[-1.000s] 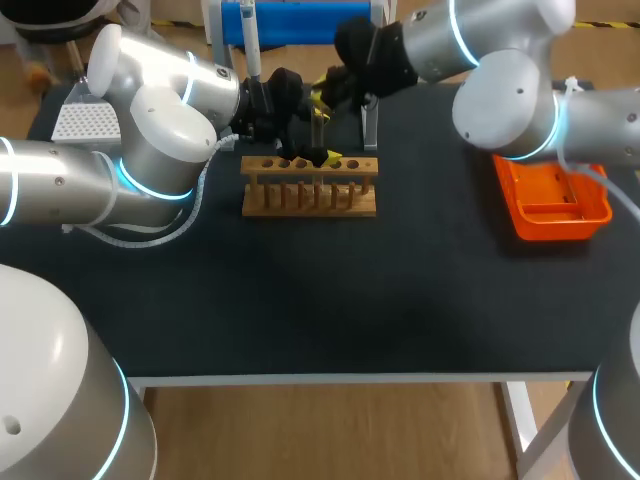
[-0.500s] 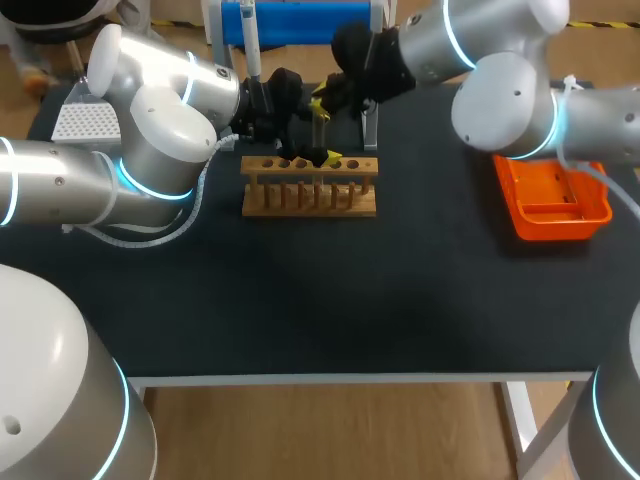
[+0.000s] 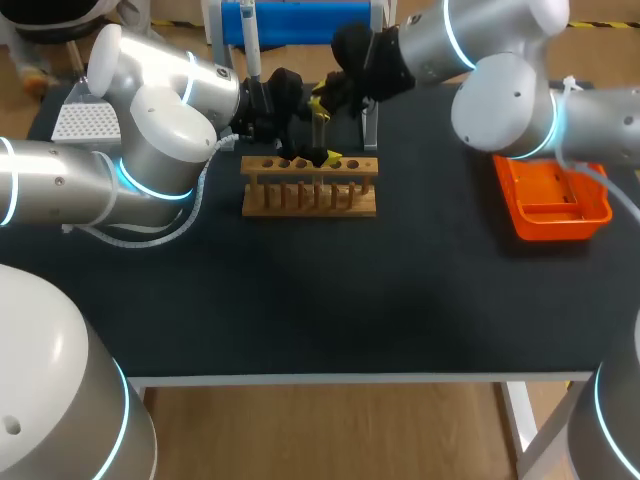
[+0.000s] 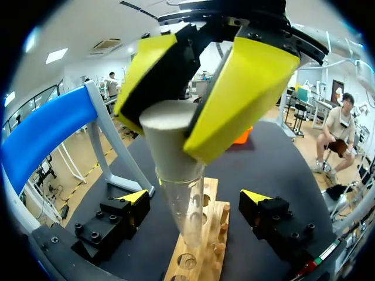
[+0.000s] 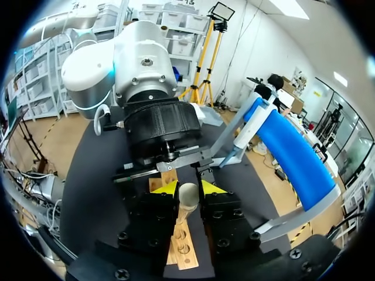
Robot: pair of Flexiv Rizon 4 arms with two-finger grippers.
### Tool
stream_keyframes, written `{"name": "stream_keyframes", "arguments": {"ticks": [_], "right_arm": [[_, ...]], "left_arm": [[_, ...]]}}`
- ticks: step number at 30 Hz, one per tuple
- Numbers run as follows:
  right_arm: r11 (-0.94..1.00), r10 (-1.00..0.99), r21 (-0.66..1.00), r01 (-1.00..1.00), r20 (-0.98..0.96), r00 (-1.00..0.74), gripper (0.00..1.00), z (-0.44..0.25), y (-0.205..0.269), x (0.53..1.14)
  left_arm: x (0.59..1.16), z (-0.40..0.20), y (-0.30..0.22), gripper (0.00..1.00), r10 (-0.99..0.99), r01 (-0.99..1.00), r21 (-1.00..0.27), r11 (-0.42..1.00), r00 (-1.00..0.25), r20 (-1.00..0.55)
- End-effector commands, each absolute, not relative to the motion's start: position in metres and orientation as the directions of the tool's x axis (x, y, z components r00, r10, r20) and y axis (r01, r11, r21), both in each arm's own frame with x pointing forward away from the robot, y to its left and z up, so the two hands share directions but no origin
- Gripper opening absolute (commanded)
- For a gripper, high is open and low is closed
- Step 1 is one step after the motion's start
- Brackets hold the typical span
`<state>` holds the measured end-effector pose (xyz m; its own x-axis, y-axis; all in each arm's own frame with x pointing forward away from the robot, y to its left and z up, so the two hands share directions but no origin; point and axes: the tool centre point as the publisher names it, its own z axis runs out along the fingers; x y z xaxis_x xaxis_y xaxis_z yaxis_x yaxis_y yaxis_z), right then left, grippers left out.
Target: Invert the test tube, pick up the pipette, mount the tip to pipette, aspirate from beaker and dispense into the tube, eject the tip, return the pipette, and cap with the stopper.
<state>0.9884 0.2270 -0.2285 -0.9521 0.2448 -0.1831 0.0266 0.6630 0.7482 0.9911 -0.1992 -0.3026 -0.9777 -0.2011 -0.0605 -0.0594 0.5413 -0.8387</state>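
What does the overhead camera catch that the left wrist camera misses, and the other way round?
Only the overhead view shows the white grid box at the table's far left corner. Only the left wrist view shows the pale stopper at the mouth of the glass tube, gripped by the right pincer. Both show the wooden rack and the blue stand.

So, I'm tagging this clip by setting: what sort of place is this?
Likely a chemistry-style lab bench: a wooden rack on the black table, a test tube with a stopper at its mouth, a pipette on a blue stand.
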Motion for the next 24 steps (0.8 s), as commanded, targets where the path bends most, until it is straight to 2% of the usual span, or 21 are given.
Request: {"name": "stream_keyframes", "arguments": {"ticks": [1,16,18,19,20,21,22,23,24], "right_arm": [[0.667,0.246,0.744,0.033,-0.178,-0.953,0.00,-0.231,0.226,0.987],[0.672,0.262,0.737,0.069,-0.150,-0.953,0.00,-0.247,0.220,0.984],[0.672,0.263,0.737,0.071,-0.148,-0.953,0.14,-0.248,0.220,0.984],[0.673,0.264,0.736,0.073,-0.146,-0.953,0.26,-0.249,0.220,0.984],[0.673,0.264,0.736,0.074,-0.145,-0.953,0.44,-0.249,0.220,0.984],[0.671,0.264,0.737,0.077,-0.141,-0.954,0.49,-0.249,0.220,0.984],[0.671,0.264,0.737,0.078,-0.140,-0.954,0.65,-0.250,0.219,0.984],[0.671,0.265,0.737,0.078,-0.140,-0.954,0.75,-0.250,0.219,0.985],[0.668,0.268,0.739,0.081,-0.138,-0.953,0.98,-0.250,0.219,0.985]], "left_arm": [[0.991,-0.302,-0.199,1.00,-0.200,-0.060,-0.838,0.543,-0.978,-0.059],[0.991,-0.302,-0.199,1.00,-0.200,-0.060,-0.838,0.543,-0.978,-0.059],[0.991,-0.302,-0.199,1.00,-0.200,-0.060,-0.838,0.543,-0.978,-0.059],[0.991,-0.302,-0.199,1.00,-0.200,-0.060,-0.838,0.543,-0.978,-0.059],[0.991,-0.302,-0.199,1.00,-0.200,-0.060,-0.838,0.543,-0.978,-0.059],[0.991,-0.302,-0.199,1.00,-0.200,-0.060,-0.838,0.543,-0.978,-0.059],[0.991,-0.302,-0.199,1.00,-0.200,-0.060,-0.838,0.543,-0.978,-0.059],[0.991,-0.302,-0.199,1.00,-0.200,-0.060,-0.838,0.543,-0.978,-0.059],[0.991,-0.302,-0.199,1.00,-0.200,-0.060,-0.838,0.543,-0.978,-0.059]]}}
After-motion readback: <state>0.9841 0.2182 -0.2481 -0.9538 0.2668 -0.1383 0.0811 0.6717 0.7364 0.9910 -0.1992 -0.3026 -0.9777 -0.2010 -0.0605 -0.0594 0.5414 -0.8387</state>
